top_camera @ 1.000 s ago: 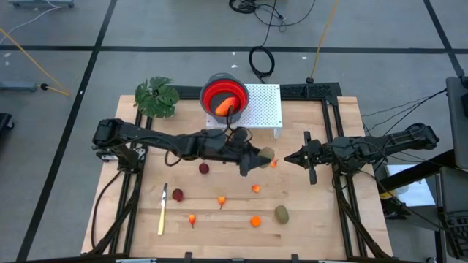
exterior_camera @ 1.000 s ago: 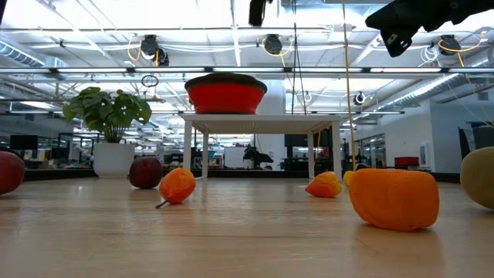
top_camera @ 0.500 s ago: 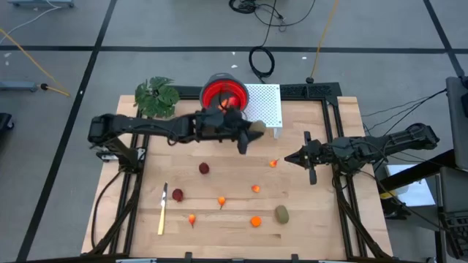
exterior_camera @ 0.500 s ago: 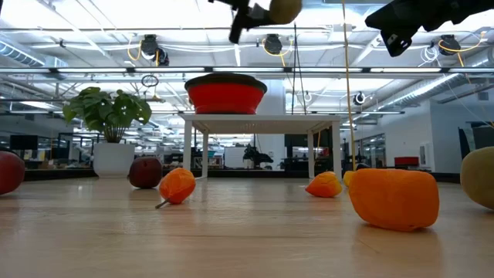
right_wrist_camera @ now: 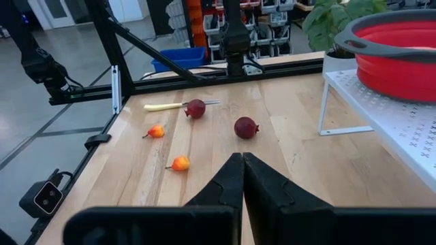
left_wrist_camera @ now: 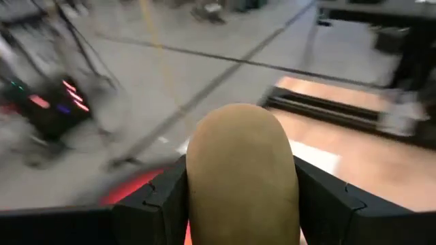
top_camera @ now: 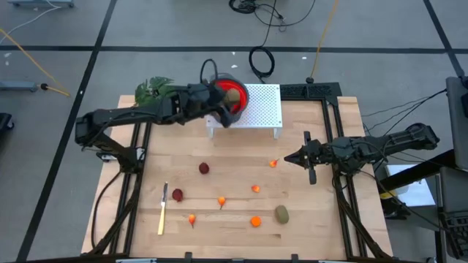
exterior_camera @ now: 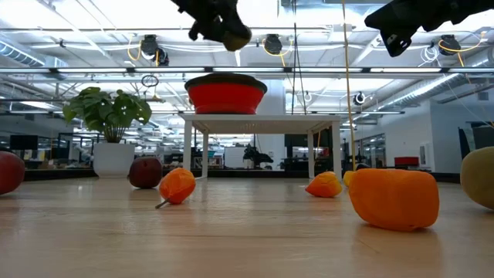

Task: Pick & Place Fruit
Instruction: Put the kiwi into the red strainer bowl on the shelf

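Where the low view sits at board height, a blocky, matte orange piece (exterior_camera: 394,198) fills the foreground on the pale wood-grain table (exterior_camera: 231,239), with a pointed orange fruit (exterior_camera: 177,185) and a dark red ball (exterior_camera: 145,172) farther back. From above, the front of the table carries an olive-brown oval (top_camera: 281,214), the slim pale-yellow knife (top_camera: 162,209) and a second dark red ball (top_camera: 177,195), with small orange pieces scattered between them.

The right gripper (top_camera: 289,158) waits over the right middle of the table; its wrist view shows the two dark fingers (right_wrist_camera: 262,187) pressed together with nothing between them.

At the back, a white perforated stand (top_camera: 265,106) bears a glossy red bowl (exterior_camera: 225,93), the green leafy plant (top_camera: 156,96) beside it. The left gripper (top_camera: 230,98) hangs above this bowl, clamped on the other olive-brown oval (left_wrist_camera: 242,170). Only the left wrist view shows that grip closely: a smooth, rounded, dull tan-olive body pinched on both flanks by angular black pads (left_wrist_camera: 160,204), with blurred red below. The low view shows the gripper well clear of the bowl's rim.
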Motion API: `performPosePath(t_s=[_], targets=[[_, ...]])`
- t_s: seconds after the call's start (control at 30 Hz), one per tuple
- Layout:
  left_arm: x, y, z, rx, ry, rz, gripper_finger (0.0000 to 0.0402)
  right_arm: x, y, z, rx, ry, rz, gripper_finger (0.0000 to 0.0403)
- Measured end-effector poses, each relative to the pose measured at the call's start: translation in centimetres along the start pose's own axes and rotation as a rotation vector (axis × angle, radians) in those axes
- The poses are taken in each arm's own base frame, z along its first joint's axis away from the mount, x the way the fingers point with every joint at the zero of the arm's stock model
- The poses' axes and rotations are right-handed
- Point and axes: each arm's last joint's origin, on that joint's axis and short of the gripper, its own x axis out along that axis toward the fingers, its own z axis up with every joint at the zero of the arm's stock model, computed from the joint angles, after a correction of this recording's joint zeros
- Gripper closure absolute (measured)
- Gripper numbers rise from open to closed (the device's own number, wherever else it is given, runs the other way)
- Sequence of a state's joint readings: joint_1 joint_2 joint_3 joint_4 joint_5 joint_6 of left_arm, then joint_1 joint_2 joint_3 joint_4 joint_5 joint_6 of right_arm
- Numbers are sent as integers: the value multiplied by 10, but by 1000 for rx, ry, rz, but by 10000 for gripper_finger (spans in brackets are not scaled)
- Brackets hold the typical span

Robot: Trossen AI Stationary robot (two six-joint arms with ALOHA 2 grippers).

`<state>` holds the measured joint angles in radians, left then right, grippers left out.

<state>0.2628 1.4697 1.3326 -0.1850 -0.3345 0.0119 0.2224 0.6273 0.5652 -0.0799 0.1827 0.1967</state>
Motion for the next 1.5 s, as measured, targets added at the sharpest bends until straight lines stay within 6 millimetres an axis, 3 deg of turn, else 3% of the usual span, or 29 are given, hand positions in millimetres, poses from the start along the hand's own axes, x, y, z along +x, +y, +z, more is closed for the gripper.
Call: performPosePath(t_s=[0.2, 0.57, 0.8, 1.13, 1.5], targets=[[7, 28, -3, 197, 52, 160, 193, 0, 0, 0, 0, 0, 0, 399], [14, 71, -16, 209, 178, 206, 193, 0, 0, 0, 0, 0, 0, 399], [18, 70, -24, 245, 240, 192, 193, 0, 0, 0, 0, -2, -7, 399], [45, 57, -46, 287, 335, 125, 192, 0, 0, 0, 0, 0, -8, 399], [45, 58, -53, 208, 385, 46, 192, 0, 0, 0, 0, 0, -8, 399]])
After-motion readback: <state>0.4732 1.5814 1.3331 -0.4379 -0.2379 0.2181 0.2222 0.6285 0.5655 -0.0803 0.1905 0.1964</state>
